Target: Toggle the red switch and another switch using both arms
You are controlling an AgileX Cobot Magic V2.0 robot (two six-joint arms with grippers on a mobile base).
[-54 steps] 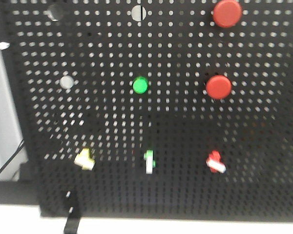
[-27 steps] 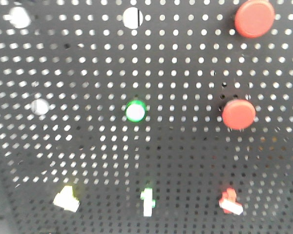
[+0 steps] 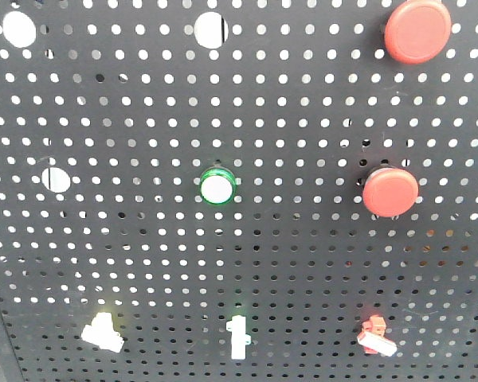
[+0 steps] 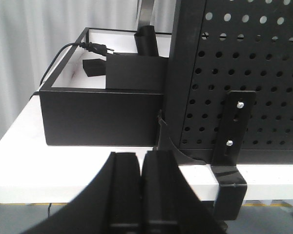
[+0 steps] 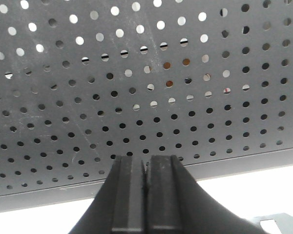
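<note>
In the front view the small red switch (image 3: 376,336) with its white lever sits at the lower right of the black pegboard (image 3: 287,263). The pale cream switch (image 3: 103,331) sits at the lower left. Neither gripper shows in the front view. My left gripper (image 4: 141,157) is shut with nothing between its fingers, low in front of the pegboard's left post (image 4: 185,73). My right gripper (image 5: 146,160) is shut and empty, close under the perforated panel (image 5: 136,87). No switch appears in either wrist view.
A white-levered toggle (image 3: 238,337) sits between the two switches. A green-ringed button (image 3: 218,188) and two big round red buttons (image 3: 390,191) (image 3: 417,30) are higher up. A black open box (image 4: 102,105) with a cable stands left of the board on the white table (image 4: 49,170). A black bracket (image 4: 233,146) clamps the board.
The front view has closed in on the pegboard. The board now fills the frame and the switches sit lower. The dark bracket seen at the bottom left one second ago is out of view.
</note>
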